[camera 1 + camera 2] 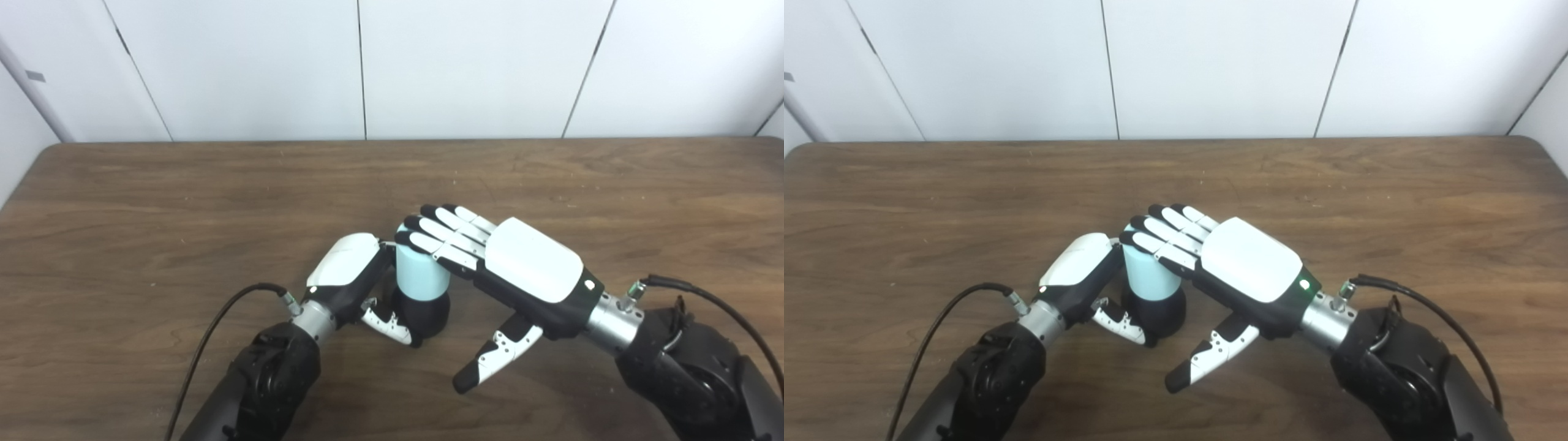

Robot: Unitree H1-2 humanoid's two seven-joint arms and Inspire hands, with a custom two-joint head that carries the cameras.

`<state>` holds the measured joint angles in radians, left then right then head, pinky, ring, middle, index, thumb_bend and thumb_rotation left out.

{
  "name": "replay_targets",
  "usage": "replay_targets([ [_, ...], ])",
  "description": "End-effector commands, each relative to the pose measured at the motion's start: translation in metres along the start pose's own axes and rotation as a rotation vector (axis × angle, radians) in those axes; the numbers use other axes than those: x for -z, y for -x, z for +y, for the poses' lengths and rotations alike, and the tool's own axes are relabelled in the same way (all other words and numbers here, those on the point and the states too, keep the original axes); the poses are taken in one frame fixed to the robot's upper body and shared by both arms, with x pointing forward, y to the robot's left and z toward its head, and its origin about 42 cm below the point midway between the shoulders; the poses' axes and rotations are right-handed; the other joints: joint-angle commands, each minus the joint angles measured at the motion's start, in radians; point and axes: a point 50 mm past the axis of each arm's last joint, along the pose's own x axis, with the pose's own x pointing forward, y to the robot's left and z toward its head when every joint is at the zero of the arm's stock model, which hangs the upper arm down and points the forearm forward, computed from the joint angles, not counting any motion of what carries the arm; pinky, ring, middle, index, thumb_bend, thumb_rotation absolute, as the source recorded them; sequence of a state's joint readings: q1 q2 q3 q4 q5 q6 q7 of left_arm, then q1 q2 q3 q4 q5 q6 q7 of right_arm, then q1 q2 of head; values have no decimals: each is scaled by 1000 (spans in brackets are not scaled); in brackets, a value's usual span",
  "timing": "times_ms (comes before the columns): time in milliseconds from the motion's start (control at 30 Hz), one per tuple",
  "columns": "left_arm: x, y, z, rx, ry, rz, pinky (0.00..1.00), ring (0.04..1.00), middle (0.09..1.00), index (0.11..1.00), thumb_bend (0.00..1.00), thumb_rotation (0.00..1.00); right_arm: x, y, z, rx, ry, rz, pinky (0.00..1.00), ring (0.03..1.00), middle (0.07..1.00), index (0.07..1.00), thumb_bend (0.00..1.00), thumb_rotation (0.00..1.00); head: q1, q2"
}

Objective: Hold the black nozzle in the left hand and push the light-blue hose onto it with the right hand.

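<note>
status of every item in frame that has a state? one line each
black nozzle: upright on the table, held at its base by the left hand.
light-blue hose: upright, seated on top of the nozzle.
left hand: shut on the nozzle, thumb across its front.
right hand: open, fingers flat over the hose's top, thumb hanging free.
table: bearing the nozzle.

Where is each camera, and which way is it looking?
Left eye view: on the robot's head, looking down at the table; shows both arms, left hand, right hand.
Right eye view: beside it, a little to the right, facing the same way; the same arms and hands show.
Both share: the left hand around the black nozzle, the light-blue hose standing on it, right fingers flat over the hose's top.
</note>
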<state>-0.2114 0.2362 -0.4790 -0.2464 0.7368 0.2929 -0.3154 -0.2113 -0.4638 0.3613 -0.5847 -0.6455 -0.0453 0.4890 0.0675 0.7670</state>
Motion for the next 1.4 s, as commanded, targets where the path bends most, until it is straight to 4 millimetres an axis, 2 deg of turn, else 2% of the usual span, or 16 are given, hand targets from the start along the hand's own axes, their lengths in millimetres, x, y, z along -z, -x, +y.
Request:
replay_targets([
  [0, 13, 6, -18, 120, 8, 60, 884, 650, 524, 466, 520, 0, 1, 6, 8, -124, -12, 19, 1000, 998, 977, 962, 686, 1000, 0, 1],
  [467, 14, 4, -18, 121, -11, 57, 890, 654, 537, 444, 517, 0, -6, -5, -42, 52, 71, -21, 1000, 1000, 979, 968, 663, 1000, -3, -7],
  [633, 13, 4, -16, 119, -7, 54, 890, 649, 491, 488, 523, 0, -7, -12, -49, 101, 95, -40, 1000, 1000, 978, 963, 658, 1000, -2, -2],
  [800, 14, 5, -15, 114, 18, 51, 895, 681, 535, 459, 517, 0, -11, -20, -56, 146, 109, -58, 1000, 986, 969, 947, 639, 1000, -1, -2],
  [967, 14, 6, -12, 112, 32, 50, 894, 716, 528, 461, 519, 0, -14, -25, -63, 173, 117, -66, 1000, 981, 962, 937, 633, 1000, -2, -1],
  [1133, 13, 4, -10, 104, 22, 50, 851, 758, 523, 472, 521, 0, -15, -27, -69, 194, 121, -66, 1000, 979, 959, 933, 630, 995, -3, 1],
  [1200, 11, 5, -9, 105, -1, 40, 843, 798, 700, 492, 521, 47, -14, -28, -69, 200, 121, -65, 1000, 979, 959, 933, 630, 993, -4, 1],
  [1233, 11, 6, -8, 108, -14, 35, 842, 823, 754, 611, 645, 71, -14, -28, -68, 201, 121, -63, 1000, 979, 959, 933, 630, 993, -4, 1],
  [1267, 10, 6, -7, 111, -27, 31, 847, 851, 808, 705, 727, 109, -14, -27, -68, 201, 121, -62, 1000, 979, 959, 933, 630, 992, -2, 0],
  [1367, 7, 7, -3, 112, -44, 21, 886, 885, 871, 804, 789, 166, -14, -27, -67, 196, 119, -57, 1000, 978, 959, 932, 630, 992, -1, 0],
])
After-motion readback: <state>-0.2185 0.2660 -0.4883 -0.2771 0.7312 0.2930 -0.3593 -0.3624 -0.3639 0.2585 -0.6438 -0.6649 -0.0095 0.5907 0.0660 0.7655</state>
